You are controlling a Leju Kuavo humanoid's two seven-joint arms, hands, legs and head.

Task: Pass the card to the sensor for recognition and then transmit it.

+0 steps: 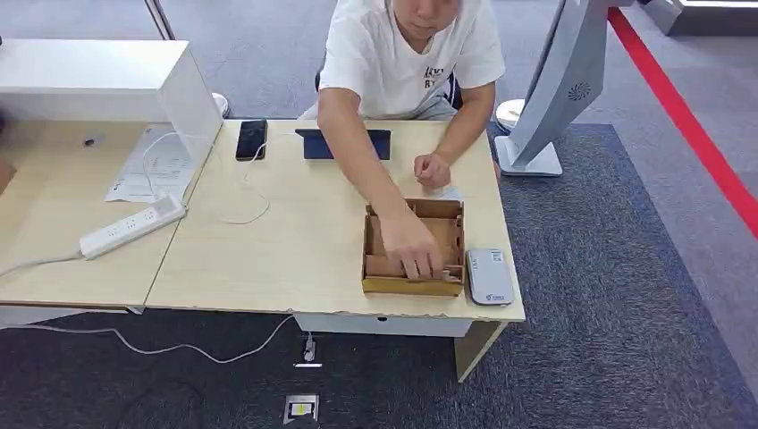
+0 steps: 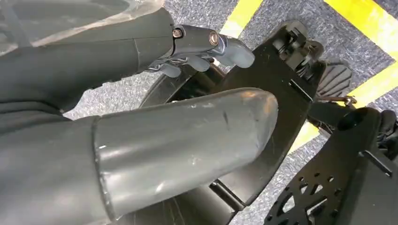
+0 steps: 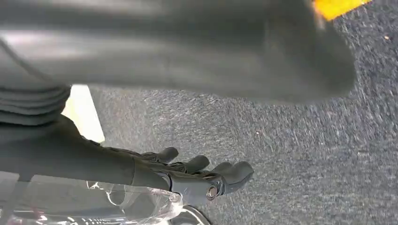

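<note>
So both robot arms are hanging down by the floor here. The left hand (image 2: 187, 93) has nothing in it: fat grey thumb sticking out, darker fingers (image 2: 206, 47) loosely extended and apart from the thumb, just carpet with yellow stripes behind. Same deal with the right hand (image 3: 187, 173) in its own wrist view: fingers a bit curved but spread, empty, over grey carpet. Neither is touching anything.

Up on the light wood table (image 1: 268, 259), a person in a white T-shirt (image 1: 407, 54) is leaning over from the far side. One of their hands (image 1: 413, 255) is down inside an open cardboard box (image 1: 413, 286) near the front edge of the table, fingers at the box's front wall. Their other hand (image 1: 433, 170) rests as a loose fist on the table just behind the box.

The card itself I honestly can't pick out; if it's in the box, the person's hand covers it. The card sensor (image 1: 489, 276), a small grey-white reader, lies flat just beside the box on the robot's right side, near the table's corner.

Other stuff: a black phone (image 1: 251, 139) with a white cable, a dark tablet (image 1: 344, 143) further back, a white power strip (image 1: 132, 227) toward the left, and some paper sheets (image 1: 152, 165) by a white partition (image 1: 192, 103).
</note>
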